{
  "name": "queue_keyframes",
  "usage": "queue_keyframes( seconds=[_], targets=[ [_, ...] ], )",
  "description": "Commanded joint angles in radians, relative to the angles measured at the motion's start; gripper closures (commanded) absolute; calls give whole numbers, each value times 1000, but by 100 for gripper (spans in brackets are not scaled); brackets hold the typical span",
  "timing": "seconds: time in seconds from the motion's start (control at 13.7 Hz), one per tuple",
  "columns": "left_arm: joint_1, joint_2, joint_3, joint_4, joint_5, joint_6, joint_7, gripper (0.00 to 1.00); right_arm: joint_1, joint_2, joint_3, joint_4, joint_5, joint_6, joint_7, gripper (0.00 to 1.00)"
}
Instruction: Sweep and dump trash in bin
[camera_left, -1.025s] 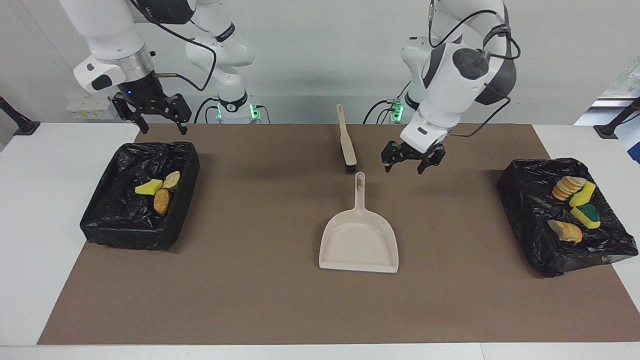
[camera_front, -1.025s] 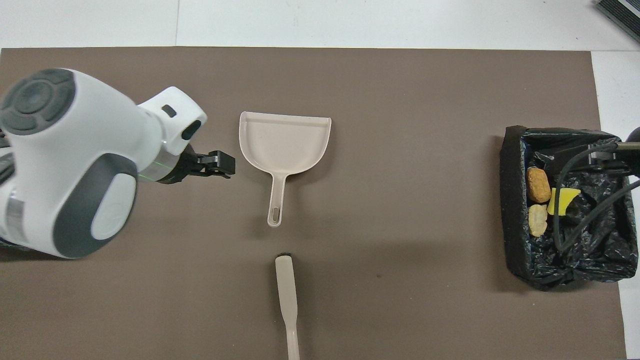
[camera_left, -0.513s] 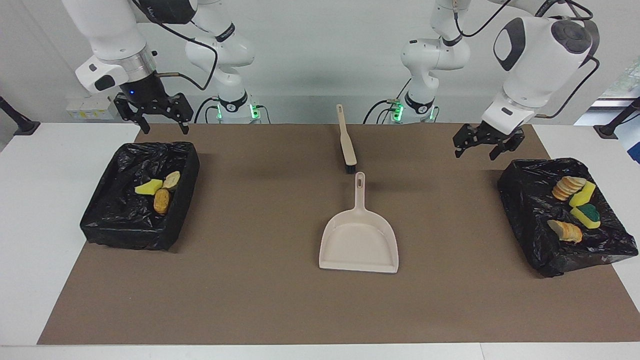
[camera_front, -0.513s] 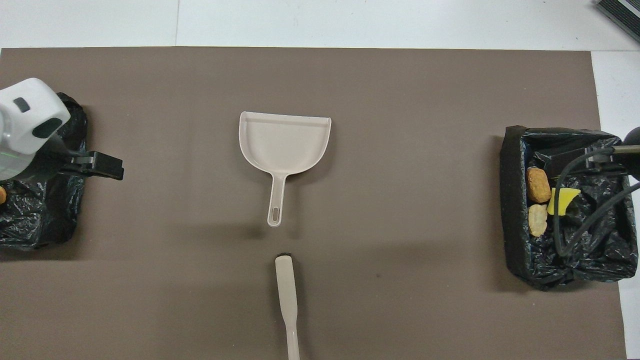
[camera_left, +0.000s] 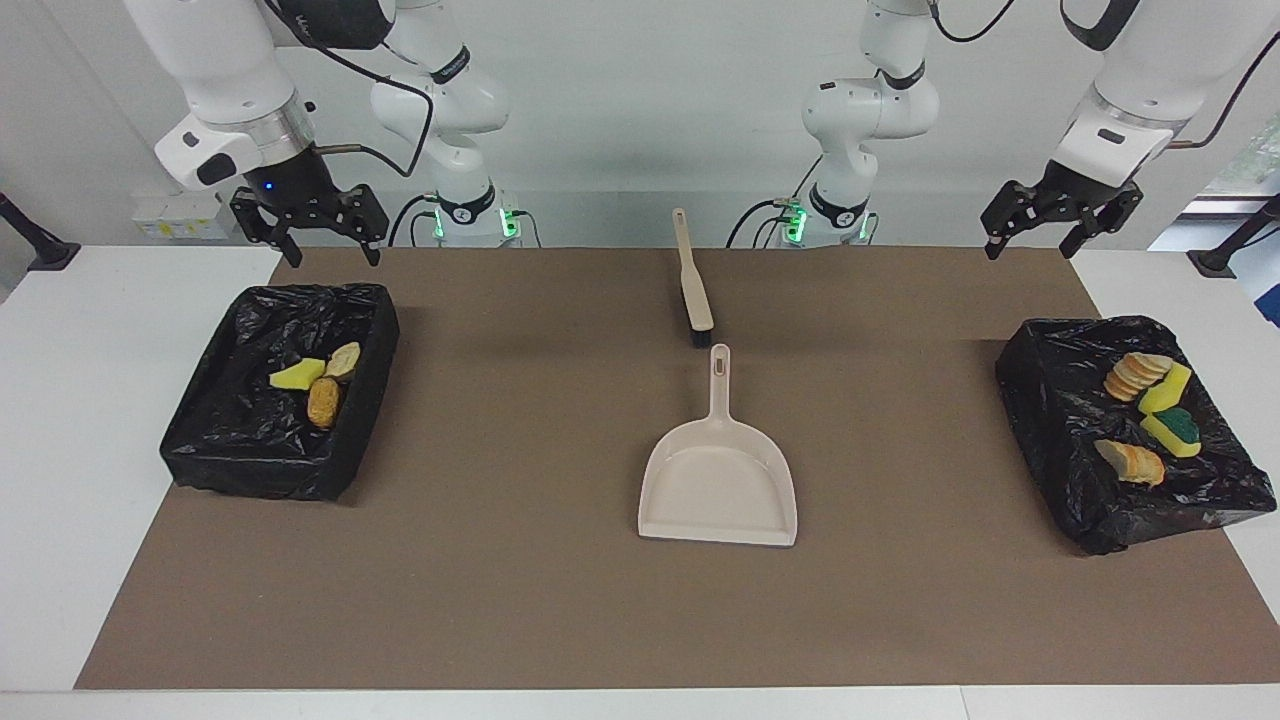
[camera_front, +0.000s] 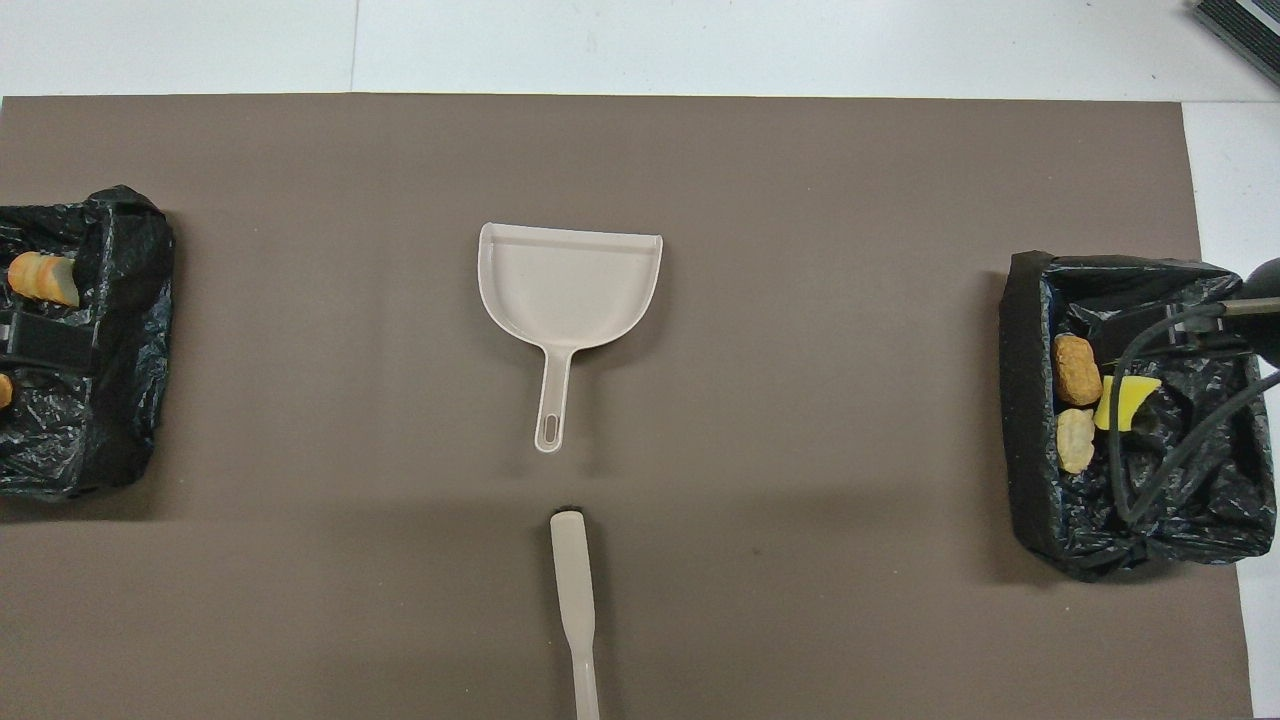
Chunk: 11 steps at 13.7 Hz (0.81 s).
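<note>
On the brown-matted bench (camera_left: 560, 620), the yellow sponge and bread-like trash scraps (camera_left: 1150, 410) look light and squashy; we'd pinch their middles. The left gripper (camera_left: 1058, 215) and right gripper (camera_left: 308, 222) hang wide, empty.

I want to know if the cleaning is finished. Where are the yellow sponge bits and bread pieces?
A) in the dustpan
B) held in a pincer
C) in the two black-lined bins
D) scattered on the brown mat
C: the scraps lie in the bin at the right arm's end and more scraps in the bin at the left arm's end; the dustpan holds none.
</note>
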Motion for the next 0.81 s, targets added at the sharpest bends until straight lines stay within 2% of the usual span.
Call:
queue_keyframes(
  seconds=[0.0, 0.73],
  targets=[
    [5, 6, -3, 24, 3, -17, 22, 0, -3, -19, 2, -20, -13, -7, -14, 0],
    [-1, 3, -3, 15, 0, 14, 28, 0, -3, -17, 2, -19, -13, -10, -12, 0]
  ],
)
